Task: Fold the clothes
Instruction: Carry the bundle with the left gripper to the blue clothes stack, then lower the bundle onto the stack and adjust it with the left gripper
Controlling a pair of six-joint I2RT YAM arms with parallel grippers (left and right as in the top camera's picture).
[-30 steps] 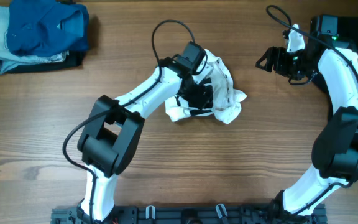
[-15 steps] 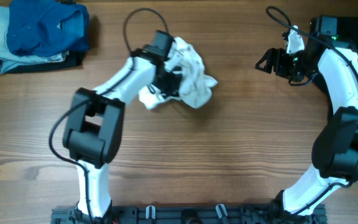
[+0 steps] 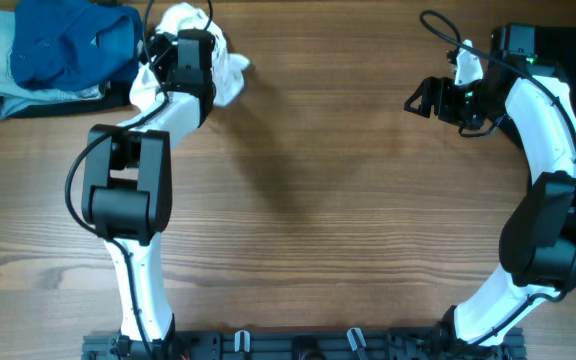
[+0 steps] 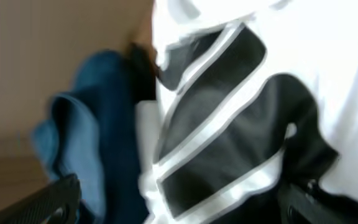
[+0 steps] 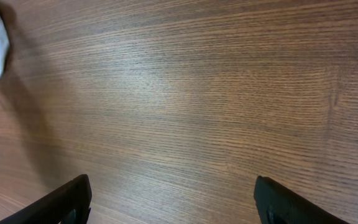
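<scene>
No text, label or number is readable anywhere.

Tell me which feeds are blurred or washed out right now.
Left wrist: soft and smeared throughout, the white shirt blown out at upper right. Overhead: sharp, faint shadows on the table. Right wrist: crisp wood grain, mild sheen upper centre.

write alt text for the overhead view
The left arm reaches to the table's far left, its end in a bunched white shirt beside a stack of folded blue clothes. The right arm is at the far right, holding nothing.
</scene>
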